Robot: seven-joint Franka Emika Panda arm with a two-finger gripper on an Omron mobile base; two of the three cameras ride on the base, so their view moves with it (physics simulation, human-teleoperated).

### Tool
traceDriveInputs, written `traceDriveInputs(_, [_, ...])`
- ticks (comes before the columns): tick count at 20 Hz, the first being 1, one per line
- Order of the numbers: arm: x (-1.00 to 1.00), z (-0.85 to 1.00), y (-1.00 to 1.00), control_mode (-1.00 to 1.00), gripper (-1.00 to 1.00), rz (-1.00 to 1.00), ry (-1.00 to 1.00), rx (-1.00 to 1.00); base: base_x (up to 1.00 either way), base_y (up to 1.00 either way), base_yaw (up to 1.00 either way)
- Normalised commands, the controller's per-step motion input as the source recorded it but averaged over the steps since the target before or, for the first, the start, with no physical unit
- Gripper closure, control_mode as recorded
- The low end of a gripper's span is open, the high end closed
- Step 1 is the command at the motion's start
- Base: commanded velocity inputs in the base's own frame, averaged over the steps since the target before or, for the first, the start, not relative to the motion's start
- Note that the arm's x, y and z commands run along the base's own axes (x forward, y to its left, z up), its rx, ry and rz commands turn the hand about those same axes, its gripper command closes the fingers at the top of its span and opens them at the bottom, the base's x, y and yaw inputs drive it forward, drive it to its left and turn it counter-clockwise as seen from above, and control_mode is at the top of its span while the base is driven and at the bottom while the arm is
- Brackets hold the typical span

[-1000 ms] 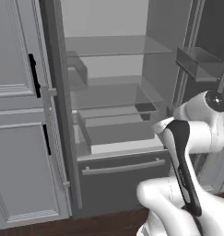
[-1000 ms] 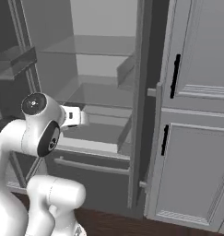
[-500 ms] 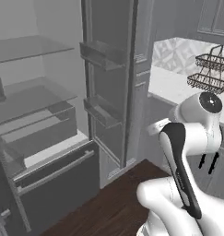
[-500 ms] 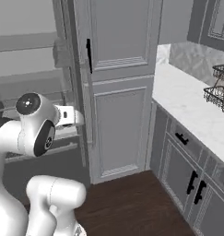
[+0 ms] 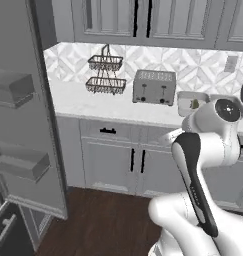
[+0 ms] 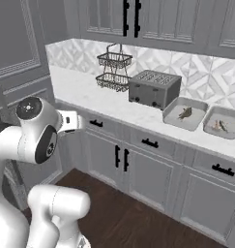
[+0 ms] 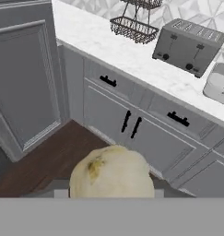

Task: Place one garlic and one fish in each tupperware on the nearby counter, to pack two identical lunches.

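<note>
A pale garlic [image 7: 112,173] fills the bottom of the hand view, with my gripper [image 7: 111,192] shut on it, the fingertips mostly hidden behind the bulb. On the white counter [image 6: 90,92] stand two grey tupperware side by side to the right of the toaster. The nearer tupperware [image 6: 182,127] holds a dark fish [image 6: 185,113]. The farther tupperware [image 6: 220,136] holds a small fish [image 6: 219,126]. One tupperware [image 5: 185,107] peeks from behind my arm, and its corner [image 7: 218,85] shows at the right edge of the hand view. I hold the garlic well left of them, out over the wooden floor.
A slotted grey toaster [image 6: 154,88] and a two-tier wire basket [image 6: 113,72] stand on the counter. Grey cabinet doors with black handles [image 7: 131,124] run below it. An open fridge door [image 5: 18,125] with shelves stands at my left, next to a tall cabinet panel [image 7: 21,83].
The base has turned: both base views swung from the open fridge, past the tall cabinet, to the counter with toaster and tupperware. The things themselves have not visibly moved.
</note>
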Motion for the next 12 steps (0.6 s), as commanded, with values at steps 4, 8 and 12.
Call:
traceDriveInputs(4, [0.00, 0.00, 0.00, 1.00, 1.00, 0.00, 0.00, 0.00, 0.16, -0.16, -0.95])
traceDriveInputs(8, [0.00, 0.00, 0.00, 1.00, 1.00, 0.00, 0.00, 0.00, 0.60, -0.46, -0.74])
traceDriveInputs(12, [0.00, 0.00, 0.00, 1.00, 1.00, 0.00, 0.00, 0.00, 1.00, 0.06, -0.23])
